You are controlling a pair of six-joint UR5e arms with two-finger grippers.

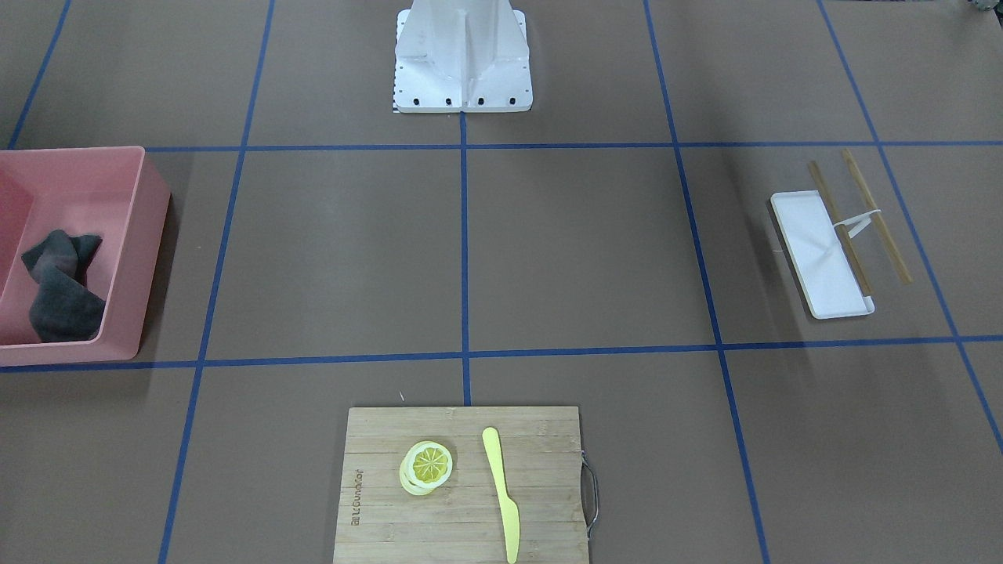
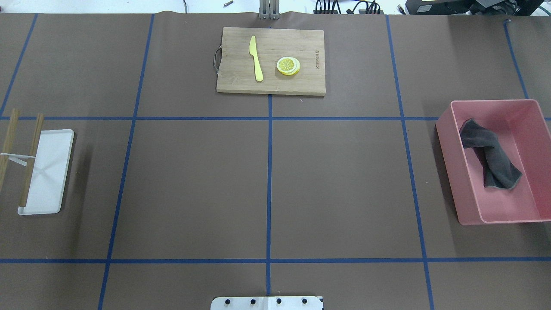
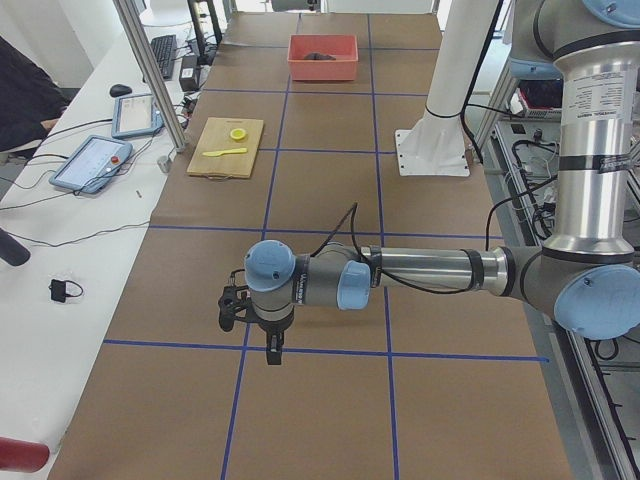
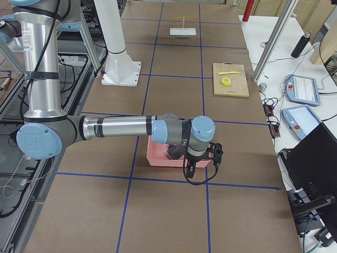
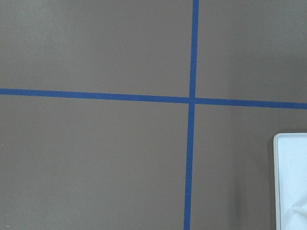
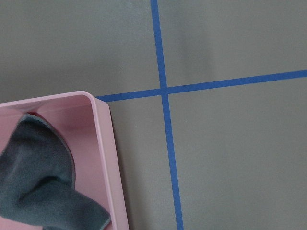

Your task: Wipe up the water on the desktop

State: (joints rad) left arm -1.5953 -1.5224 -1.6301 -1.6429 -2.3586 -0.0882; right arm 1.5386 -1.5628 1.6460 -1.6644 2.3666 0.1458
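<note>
**Desktop (image 2: pixel 193 185) with the cloth (image 2: pixel 490 157) in a pink bin (image 2: pixel 456 172)**

The desktop, brown with blue tape lines, fills the whole overhead view. The bin stands at the right edge of that view, and the dark grey cloth lies crumpled inside it. At the top centre lies a bamboo cutting board (image 2: pixel 232 82) with a yellow knife (image 2: pixel 256 58) and lemon slices (image 2: pixel 288 66) on it. At the left edge is a white stand (image 2: pixel 54 181) with two wooden bars.

The left gripper (image 3: pixel 255 320) hangs above the desktop in the lower centre of the left side view. The right gripper (image 4: pixel 202 158) hangs near the bin in the centre of the right side view. I cannot tell whether the jaws of either one are spread or pressed together.
</note>
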